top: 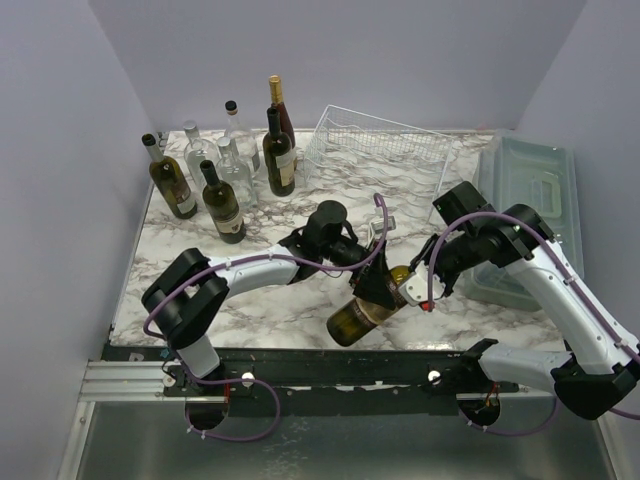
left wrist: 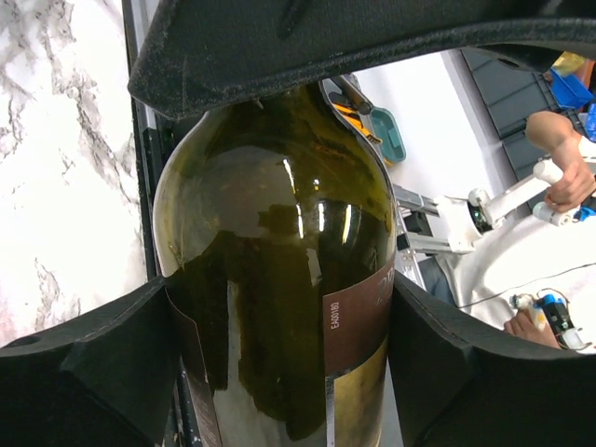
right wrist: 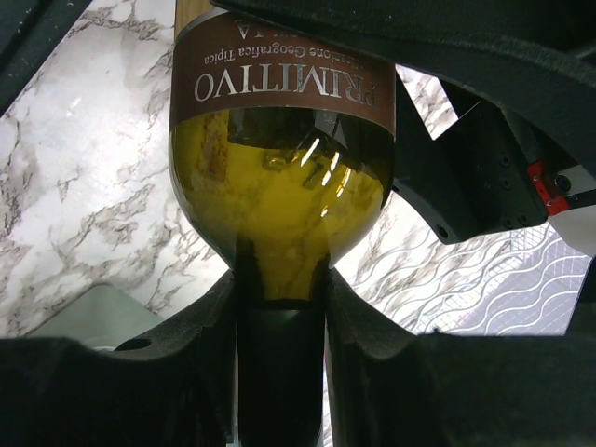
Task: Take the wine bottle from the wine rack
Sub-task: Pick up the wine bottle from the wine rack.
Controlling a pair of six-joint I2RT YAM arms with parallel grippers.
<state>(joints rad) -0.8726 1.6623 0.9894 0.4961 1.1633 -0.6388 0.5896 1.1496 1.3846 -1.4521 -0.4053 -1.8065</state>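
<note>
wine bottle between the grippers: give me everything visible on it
The wine bottle is dark olive-green glass with a brown label reading PRIMITIVO. It lies roughly horizontal over the near side of the marble table, base toward the near edge, away from the wine rack. The right gripper is shut on its neck. The left gripper has its fingers against the body at the label.

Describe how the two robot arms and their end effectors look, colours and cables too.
The left arm and right arm match: smooth white link shells between chunky black joints. A thin purple cable loops loosely along each arm. Each end effector has two broad, matte black fingers, blocky with angled faces. No lettering is readable on the arms.
</note>
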